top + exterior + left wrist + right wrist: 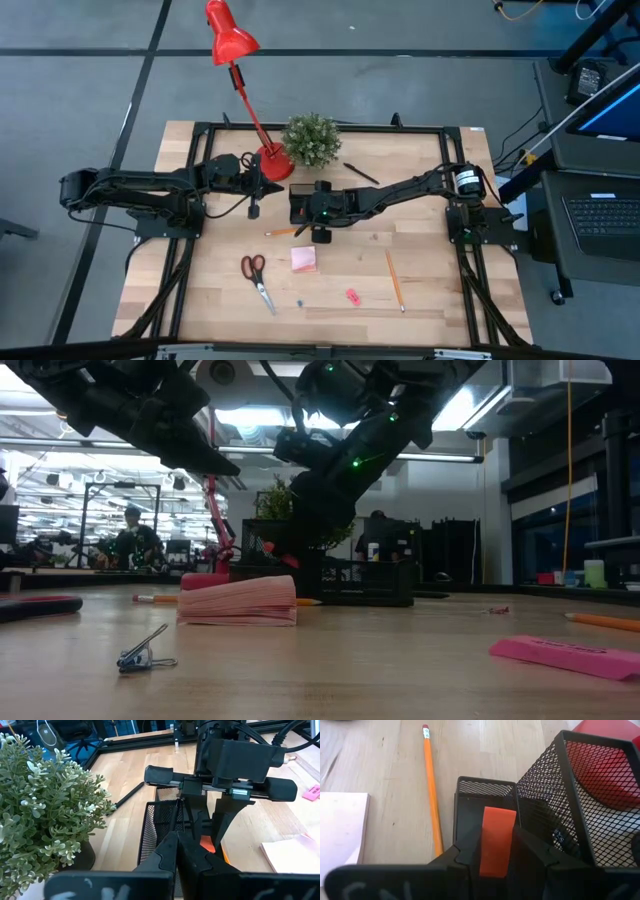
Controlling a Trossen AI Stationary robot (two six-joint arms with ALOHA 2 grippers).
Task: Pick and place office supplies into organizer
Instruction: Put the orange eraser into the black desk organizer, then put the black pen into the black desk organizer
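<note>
The black mesh organizer [298,197] stands in front of the red lamp's base; it also shows in the right wrist view [555,795]. My right gripper [497,840] is over its low front compartment [485,800], slightly open around a flat orange-red piece [497,822]. My left gripper [255,192] hovers shut and empty left of the organizer, beside the lamp's base. On the table lie a pink sticky pad [304,260], red-handled scissors [255,275], orange pencils [285,232] [395,280], a pink bit [352,296], a black pen [360,173] and a small blue clip [145,653]. My right gripper has the orange-red piece between its two fingers, by the piece's near part [495,857]. The piece's free end [500,815] sticks out past the fingertips, over the organizer's low compartment. Whether the piece touches the organizer, I cannot tell.
A red desk lamp [272,165] and a green potted plant [312,138] stand just beyond the organizer, close to both grippers. One pencil [432,795] lies right beside the organizer. The near half of the table holds the loose items, with bare wood between them.
</note>
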